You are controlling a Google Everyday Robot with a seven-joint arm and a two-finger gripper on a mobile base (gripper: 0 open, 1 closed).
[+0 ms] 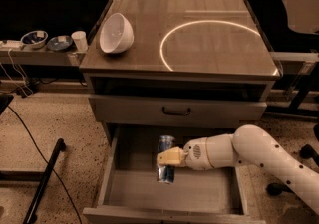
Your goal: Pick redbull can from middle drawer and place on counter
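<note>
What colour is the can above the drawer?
Blue and silver; camera view. The gripper grips the can above the drawer.

I have the white arm (271, 153) reaching in from the lower right of the frame, forearm almost level and pointing left. At its wrist the gripper (168, 158) sits low and centre, tan fingers (173, 157) clamped across the middle of the roughly upright redbull can (166, 143).

No legible writing anywhere.
The gripper (163, 158), above the middle drawer (144, 190), clasps the redbull can (166, 144) — label unreadable.
</note>
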